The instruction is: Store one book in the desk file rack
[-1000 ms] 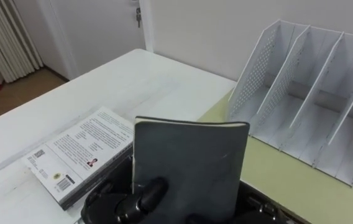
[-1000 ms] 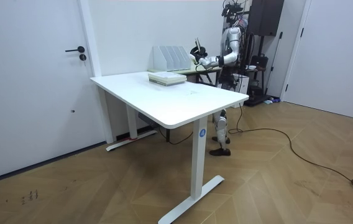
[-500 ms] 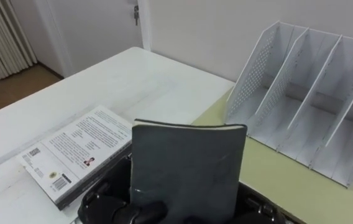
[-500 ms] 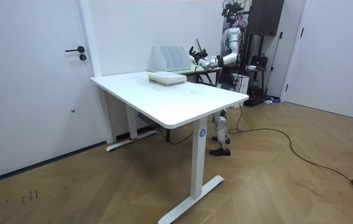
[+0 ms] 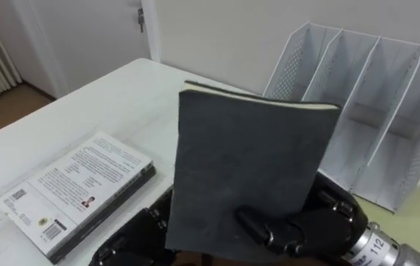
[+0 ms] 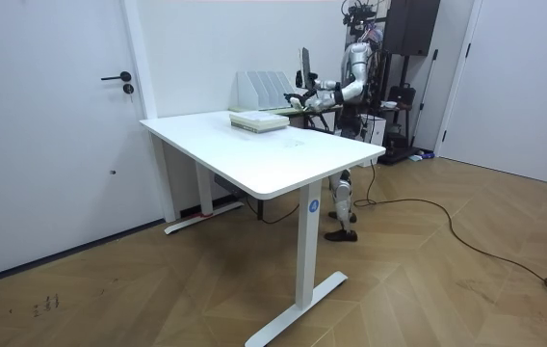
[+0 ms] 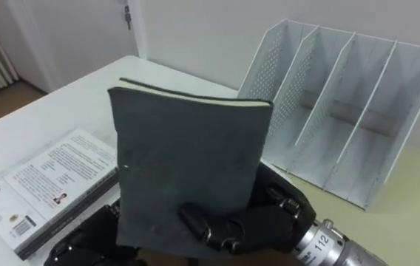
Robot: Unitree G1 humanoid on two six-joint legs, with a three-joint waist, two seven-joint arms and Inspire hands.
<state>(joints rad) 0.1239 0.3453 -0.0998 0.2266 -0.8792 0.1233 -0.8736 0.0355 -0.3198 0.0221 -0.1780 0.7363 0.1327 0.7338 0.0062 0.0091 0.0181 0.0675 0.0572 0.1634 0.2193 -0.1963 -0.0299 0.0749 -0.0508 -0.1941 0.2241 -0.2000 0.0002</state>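
Plain dark grey soft-cover book [image 5: 251, 162] upright, pale page edge on top; right hand [image 5: 321, 218] curled round its lower edge; left hand [image 5: 125, 245] beneath, grip unclear; white book [image 5: 77, 188] flat on table, print unreadable

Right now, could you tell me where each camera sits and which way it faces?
Left eye view: on the head, facing down at the dark book gripped by the right hand; left hand lower left.
Right eye view: beside it, sharing that book, both hands and the file rack.
Room view: across the room, facing the white table and whole robot.
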